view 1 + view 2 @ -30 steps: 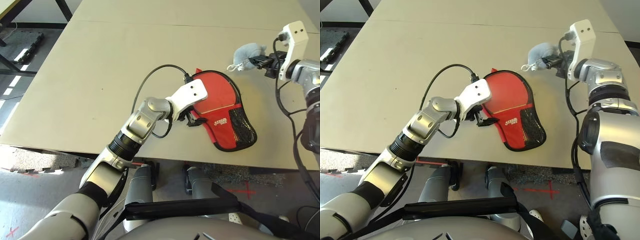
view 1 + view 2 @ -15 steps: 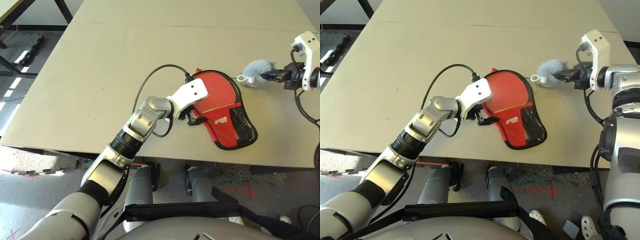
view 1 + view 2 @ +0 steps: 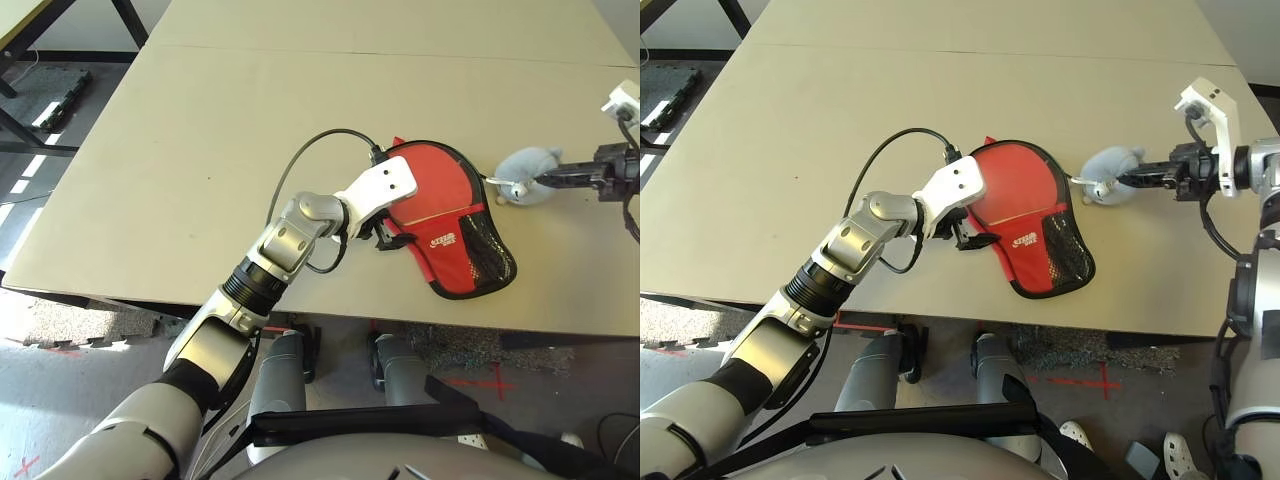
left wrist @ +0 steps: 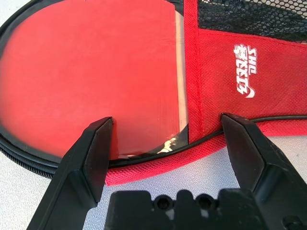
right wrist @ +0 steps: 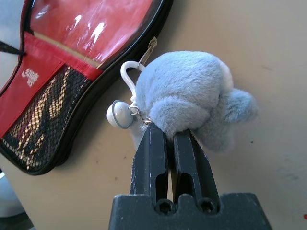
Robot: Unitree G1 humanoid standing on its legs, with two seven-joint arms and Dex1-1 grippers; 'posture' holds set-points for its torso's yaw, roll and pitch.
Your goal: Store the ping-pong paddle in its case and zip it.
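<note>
Near table [image 3: 180,150] front edge: case [image 3: 455,265] tip.

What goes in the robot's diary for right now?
left gripper: open at case edge | right gripper: shut on grey plush beside case

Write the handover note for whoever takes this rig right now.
Left gripper: open, fingers straddling the near edge of the case.
Right gripper: shut on the grey plush charm, which has its white loop beside the zipper pull.
Ping-pong paddle: its red face lies inside the case on the table.
Done: paddle stored.
Left: whether the zip is fully closed cannot be told; check it.
</note>
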